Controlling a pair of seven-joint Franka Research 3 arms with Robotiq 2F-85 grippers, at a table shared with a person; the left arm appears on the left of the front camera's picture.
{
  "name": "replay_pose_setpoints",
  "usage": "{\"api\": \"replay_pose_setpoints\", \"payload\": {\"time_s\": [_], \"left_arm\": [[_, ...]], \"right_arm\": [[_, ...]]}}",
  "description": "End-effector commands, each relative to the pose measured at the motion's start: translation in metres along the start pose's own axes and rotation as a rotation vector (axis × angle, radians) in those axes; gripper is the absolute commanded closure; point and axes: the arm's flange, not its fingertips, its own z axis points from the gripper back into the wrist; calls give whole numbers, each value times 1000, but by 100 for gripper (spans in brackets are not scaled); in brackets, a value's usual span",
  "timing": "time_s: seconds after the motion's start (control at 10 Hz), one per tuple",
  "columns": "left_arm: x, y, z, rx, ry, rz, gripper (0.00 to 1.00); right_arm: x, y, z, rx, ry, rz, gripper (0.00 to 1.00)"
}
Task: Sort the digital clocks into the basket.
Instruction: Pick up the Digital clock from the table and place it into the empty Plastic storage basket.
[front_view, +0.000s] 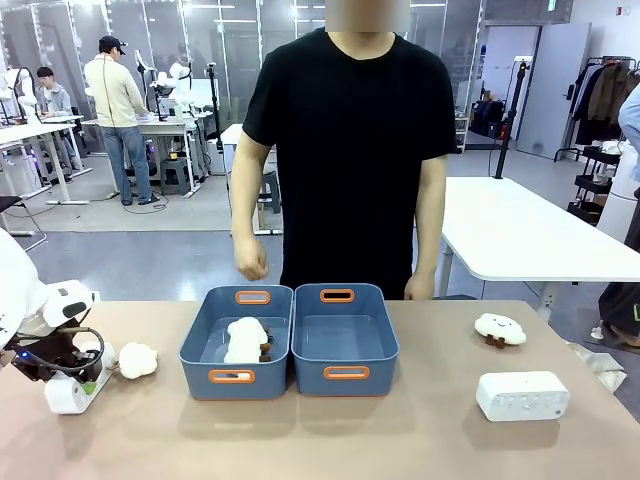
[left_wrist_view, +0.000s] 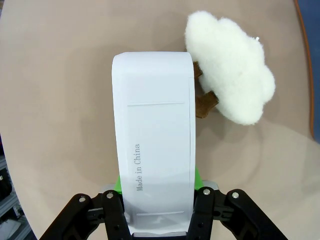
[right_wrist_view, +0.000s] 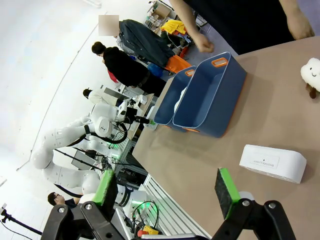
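My left hand (left_wrist_view: 157, 197) is clamped on a clock (left_wrist_view: 152, 145), with a plush (left_wrist_view: 230, 75) touching its far end. My right hand (right_wrist_view: 167, 192) gapes empty. The other clock (right_wrist_view: 272, 162) lies just ahead, baskets (right_wrist_view: 220, 105) beyond.

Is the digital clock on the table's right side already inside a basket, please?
No, the digital clock rests on the table, apart from both baskets.
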Motion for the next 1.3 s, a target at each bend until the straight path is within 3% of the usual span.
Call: {"api": "replay_pose_setpoints", "payload": {"time_s": [0.0,0.1,0.2,0.4,0.5,0.9,1.0,1.1,1.2], "left_arm": [[0,0,0,0,0,0,50],[-4,13,33,-17,-34,-57,50],[-5,12,85,-125,-52,-63,50],[0,-34,179,-182,-108,-58,50],[9,-69,198,-227,-109,-80,50],[83,-264,193,-323,-120,-123,50],[80,-308,185,-318,-46,-109,50],[96,-351,161,-294,-83,-142,50],[95,-390,148,-259,-71,-93,50]], "right_arm": [[2,0,0,13,-8,23,0],[2,0,0,13,-8,23,0],[2,0,0,13,-8,23,0],[2,0,0,13,-8,23,0],[2,0,0,13,-8,23,0],[2,0,0,13,-8,23,0],[2,0,0,13,-8,23,0],[2,0,0,13,-8,23,0],[2,0,0,13,-8,23,0]]}}
